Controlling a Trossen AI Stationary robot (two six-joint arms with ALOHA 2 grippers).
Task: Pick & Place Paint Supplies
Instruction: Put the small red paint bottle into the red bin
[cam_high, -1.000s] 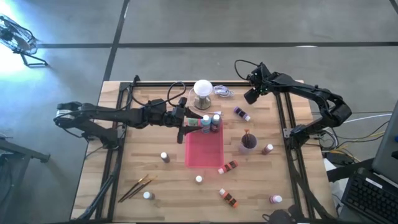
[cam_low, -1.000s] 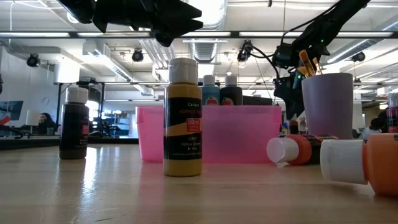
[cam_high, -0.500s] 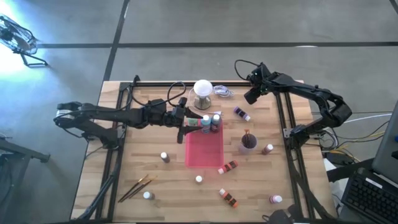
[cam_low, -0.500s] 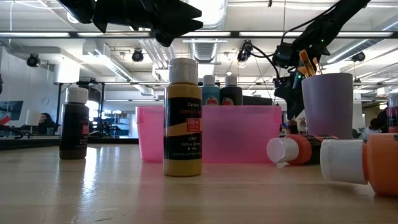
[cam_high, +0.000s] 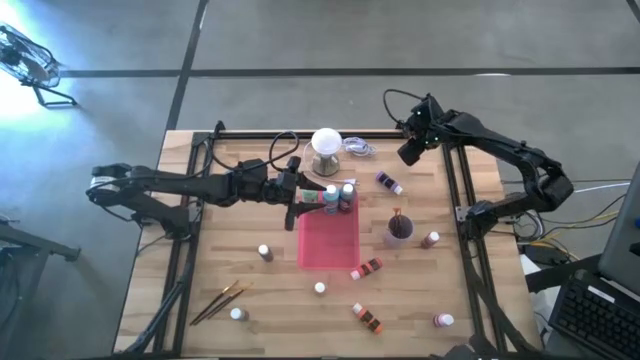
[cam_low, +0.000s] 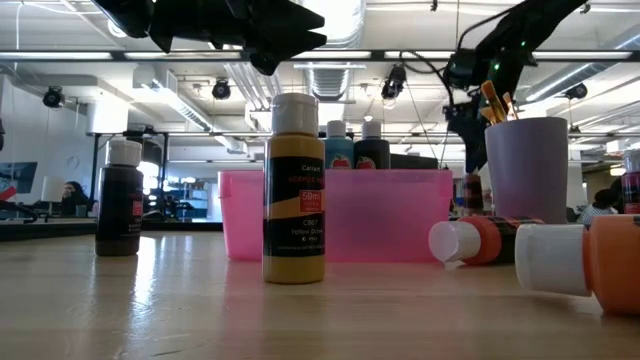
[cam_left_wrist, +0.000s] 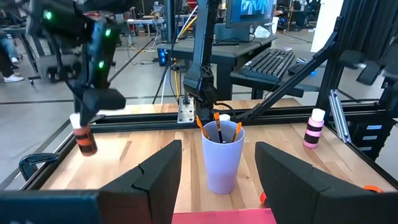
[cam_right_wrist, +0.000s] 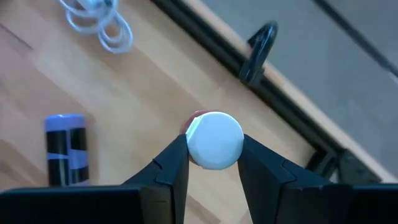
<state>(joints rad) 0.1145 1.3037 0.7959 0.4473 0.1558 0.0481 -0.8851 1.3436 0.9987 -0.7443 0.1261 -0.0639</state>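
Paint bottle (cam_right_wrist: 214, 139), white-capped, is gripped between the fingers of the right tool (cam_high: 409, 150), held above the far right part of the tabletop (cam_high: 250, 310), near a purple bottle (cam_high: 389, 183) lying flat. The left tool (cam_high: 296, 200) hangs with jaws parted and empty over the far-left corner of the pink tray (cam_high: 328, 240), where teal and dark bottles stand. Other bottles lie scattered; brushes (cam_high: 218, 302) rest front-left.
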